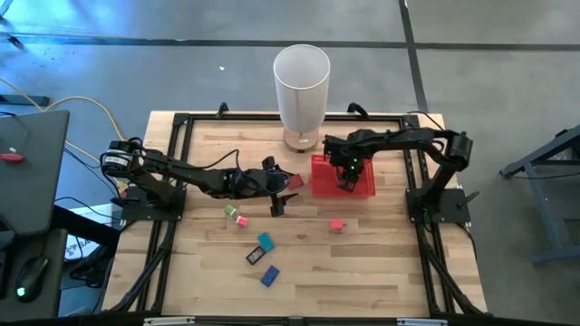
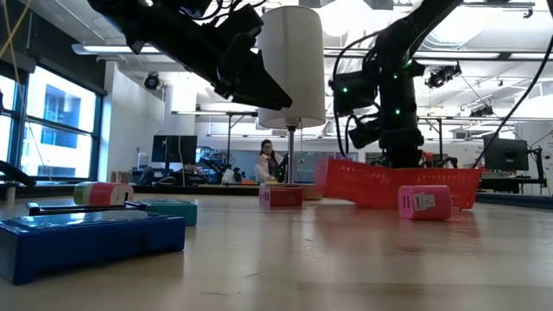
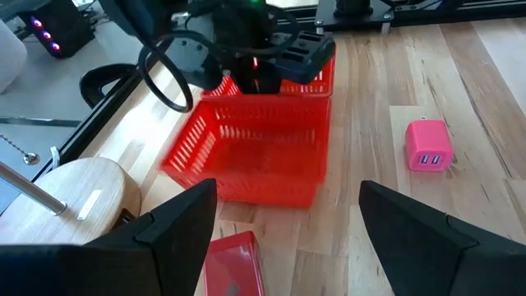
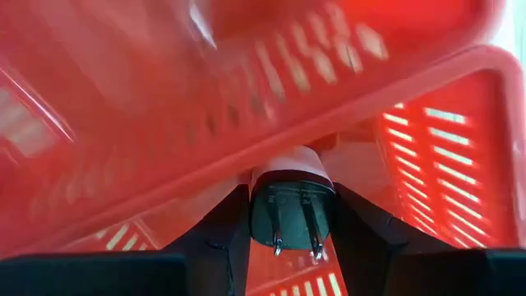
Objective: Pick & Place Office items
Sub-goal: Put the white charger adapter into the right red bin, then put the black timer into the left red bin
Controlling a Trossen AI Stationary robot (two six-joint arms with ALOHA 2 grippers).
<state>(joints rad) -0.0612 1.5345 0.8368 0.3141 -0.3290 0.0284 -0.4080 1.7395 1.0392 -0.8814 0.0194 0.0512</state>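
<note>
Your blue piece (image 2: 86, 242) nearest on the table, teal piece (image 2: 168, 210) behind it, your left gripper (image 1: 283, 192) spread open above a red piece (image 3: 233, 265), pink piece (image 2: 424, 201) near the red tray (image 1: 358, 188), your right gripper (image 1: 346, 181) inside it, clamped on a pronged plug (image 4: 291, 207).

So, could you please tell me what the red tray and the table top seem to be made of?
The red tray looks like moulded plastic with a slight sheen: its walls are cut with even rows of slots, and the colour is uniform. The table top looks like pale wood in glued strips, butcher-block style, with grain lines and plank seams showing; the finish seems smooth, perhaps lightly sealed.
</note>
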